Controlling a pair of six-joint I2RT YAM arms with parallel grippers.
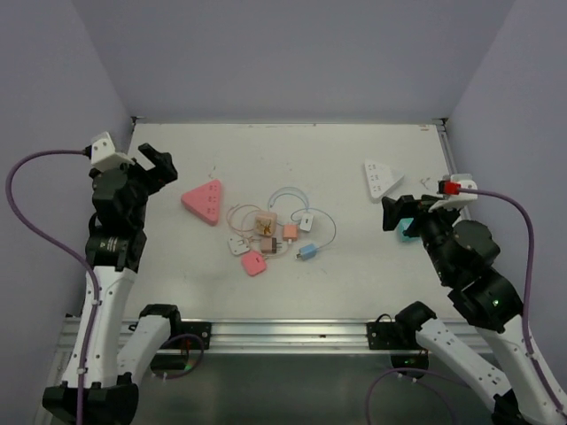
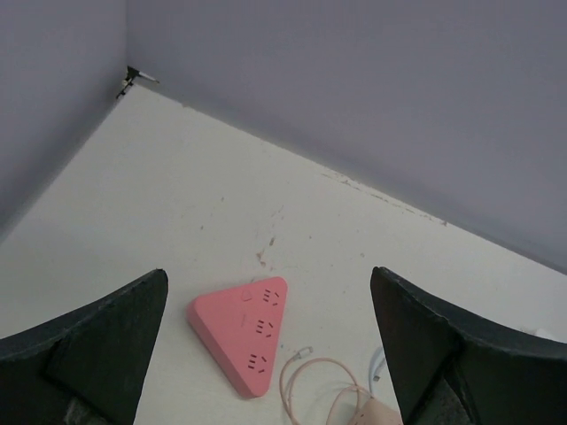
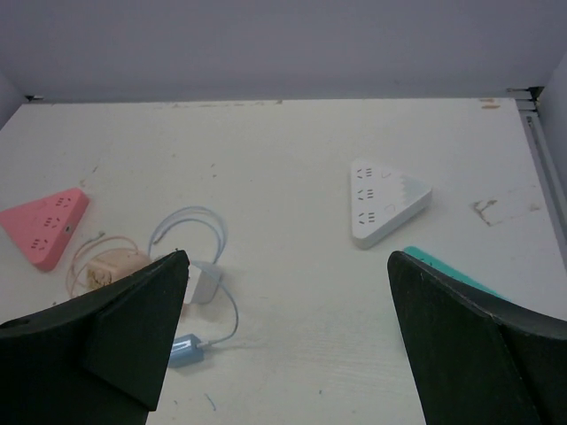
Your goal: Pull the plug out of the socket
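A pink triangular socket [image 1: 203, 201] [image 2: 244, 332] [image 3: 44, 226] lies flat left of centre, its outlets bare. Several small plugs with thin cables lie loose in a cluster [image 1: 270, 237] mid-table, among them a blue plug [image 1: 306, 252] [image 3: 184, 350], a white plug [image 3: 202, 283] and a peach plug [image 3: 111, 266]. No plug sits in any socket. My left gripper [image 1: 155, 168] [image 2: 268, 274] hangs open above and left of the pink socket, holding nothing. My right gripper [image 1: 403, 212] [image 3: 288, 257] is open and holds nothing at the right.
A white triangular socket [image 1: 381, 177] [image 3: 385, 199] lies at the back right. A teal socket [image 1: 406, 228] [image 3: 443, 270] is partly hidden under my right gripper. Grey walls enclose the table [image 1: 266, 150] on three sides; a metal rail [image 1: 292, 332] runs along its near edge.
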